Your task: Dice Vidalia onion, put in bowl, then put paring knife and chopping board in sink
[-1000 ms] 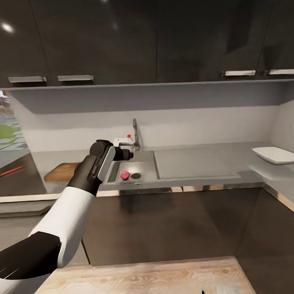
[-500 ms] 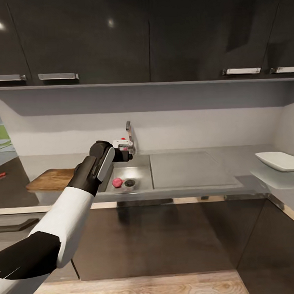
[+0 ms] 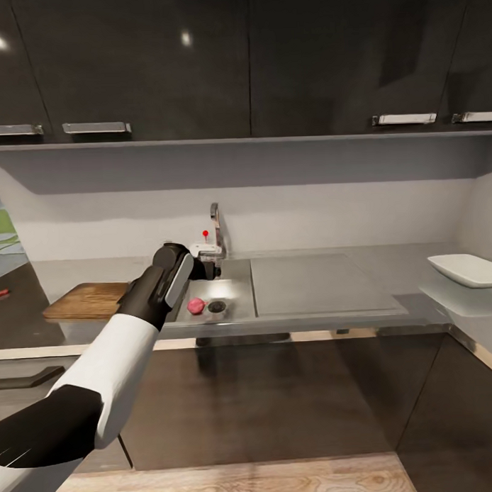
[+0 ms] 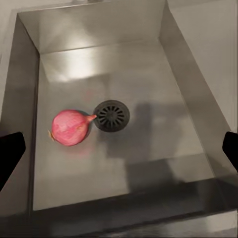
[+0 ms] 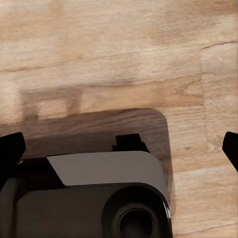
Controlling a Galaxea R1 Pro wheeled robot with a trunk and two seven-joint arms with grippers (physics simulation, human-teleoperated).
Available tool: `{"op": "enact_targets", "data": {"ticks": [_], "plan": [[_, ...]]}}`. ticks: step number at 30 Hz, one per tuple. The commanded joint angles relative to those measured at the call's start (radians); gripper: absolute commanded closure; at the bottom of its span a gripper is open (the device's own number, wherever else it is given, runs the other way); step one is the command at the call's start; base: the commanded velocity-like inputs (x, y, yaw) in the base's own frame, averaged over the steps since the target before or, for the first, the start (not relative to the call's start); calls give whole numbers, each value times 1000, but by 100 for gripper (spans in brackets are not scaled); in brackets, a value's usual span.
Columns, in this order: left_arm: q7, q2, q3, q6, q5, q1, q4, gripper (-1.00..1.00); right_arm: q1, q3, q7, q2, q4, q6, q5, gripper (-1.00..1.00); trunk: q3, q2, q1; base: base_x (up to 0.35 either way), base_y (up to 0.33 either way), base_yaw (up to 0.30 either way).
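Left gripper (image 3: 204, 265) hovering over sink (image 3: 237, 310), fingers spread wide, nothing held, lined up for grabbing onion (image 4: 70, 127). Onion on sink floor, touching drain (image 4: 112, 115). Board (image 3: 85, 300) just left of sink. Right gripper (image 5: 119, 146) also spread, empty, facing floor.

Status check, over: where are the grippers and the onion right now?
Left gripper open above sink. Onion on basin floor beside drain, untouched. Right gripper open, over wood floor. Path clear.
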Motion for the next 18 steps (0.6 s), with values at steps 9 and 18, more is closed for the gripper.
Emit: {"op": "enact_targets", "data": {"ticks": [9,18], "plan": [[9,2,1,1,10,-1,100,-100,-1,-8,-7,-2,-1,-1,11,-100,-1,-1,0,50,0,0],[7,8,63,-10,10,-1,160,-100,0,-8,-8,-2,-1,-1,11,-100,-1,-1,0,203,0,0]]}}
